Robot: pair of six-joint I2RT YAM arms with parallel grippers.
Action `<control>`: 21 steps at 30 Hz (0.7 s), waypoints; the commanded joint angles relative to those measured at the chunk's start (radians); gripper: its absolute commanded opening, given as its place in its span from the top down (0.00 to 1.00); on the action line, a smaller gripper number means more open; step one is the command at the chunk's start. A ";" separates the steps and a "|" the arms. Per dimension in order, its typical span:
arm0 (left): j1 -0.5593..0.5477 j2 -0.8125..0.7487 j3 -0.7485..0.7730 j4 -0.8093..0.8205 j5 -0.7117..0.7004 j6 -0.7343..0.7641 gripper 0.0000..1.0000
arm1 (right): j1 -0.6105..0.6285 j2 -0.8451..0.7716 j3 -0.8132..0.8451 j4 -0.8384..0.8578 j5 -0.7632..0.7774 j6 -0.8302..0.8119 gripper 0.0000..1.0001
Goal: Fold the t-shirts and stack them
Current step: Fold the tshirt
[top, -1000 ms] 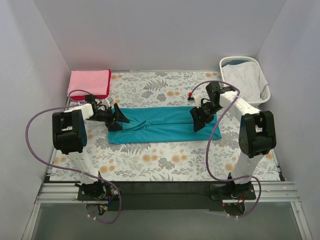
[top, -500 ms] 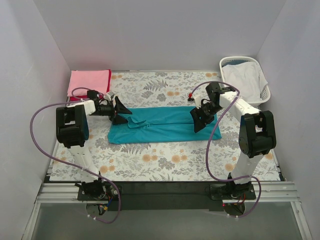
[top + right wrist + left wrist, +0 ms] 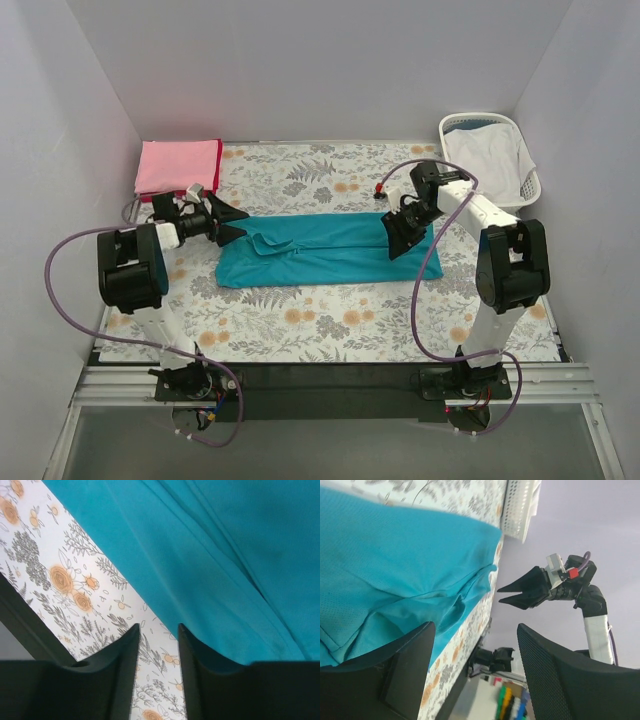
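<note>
Teal-blue cotton t-shirt [image 3: 320, 255], folded lengthwise — left gripper [image 3: 240, 223] at its left end, right gripper [image 3: 390, 240] over its right — both agape, empty.

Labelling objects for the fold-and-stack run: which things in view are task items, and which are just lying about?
Belongs to the job:
teal shirt, spread flat mid-table
pink shirt, folded at the far left corner
red shirt, under the pink one, only its edge showing

Just lying about:
white laundry basket, far right corner
white cloth inside it
floral table cover
</note>
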 commanded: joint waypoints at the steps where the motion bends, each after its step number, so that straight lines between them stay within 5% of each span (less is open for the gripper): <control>1: 0.043 -0.133 -0.031 0.257 0.005 -0.117 0.36 | 0.019 0.007 0.080 0.017 -0.081 -0.003 0.61; 3: 0.058 -0.171 0.012 0.066 0.000 0.028 0.43 | 0.035 0.014 0.124 0.022 -0.113 0.006 0.72; 7: 0.069 -0.229 -0.023 -0.176 -0.021 0.165 0.77 | 0.127 0.057 0.184 0.037 -0.189 0.040 0.95; 10: 0.063 -0.262 -0.080 -0.302 -0.052 0.242 1.00 | 0.177 0.094 0.209 0.050 -0.201 0.065 0.99; 21: -0.001 -0.142 -0.077 -0.436 -0.184 0.343 1.00 | 0.224 0.123 0.161 0.080 -0.160 0.083 0.99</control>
